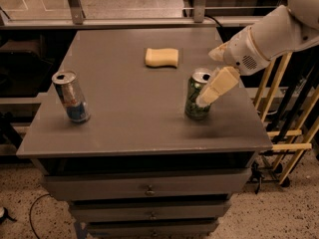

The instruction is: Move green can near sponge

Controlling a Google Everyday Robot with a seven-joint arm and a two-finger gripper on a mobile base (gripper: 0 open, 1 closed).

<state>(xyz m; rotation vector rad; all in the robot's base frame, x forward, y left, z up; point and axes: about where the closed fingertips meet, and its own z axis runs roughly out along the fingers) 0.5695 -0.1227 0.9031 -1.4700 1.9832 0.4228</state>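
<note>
The green can [192, 101] stands upright on the right part of the grey table [124, 118]. The pale yellow sponge [161, 57] lies flat towards the back middle, about a can's height behind and left of the can. My gripper [206, 78] reaches in from the right on the white arm [271, 36] and is open. One cream finger [218, 85] crosses the can's right side in view, and the other finger's tip [215, 52] is behind the can. I cannot tell whether either one touches the can.
A slimmer silver-and-blue can [72, 96] stands upright near the table's left edge. Drawers [149, 188] sit below the tabletop. Wooden slats [286, 133] lean at the right, and a railing [75, 4] runs behind the table.
</note>
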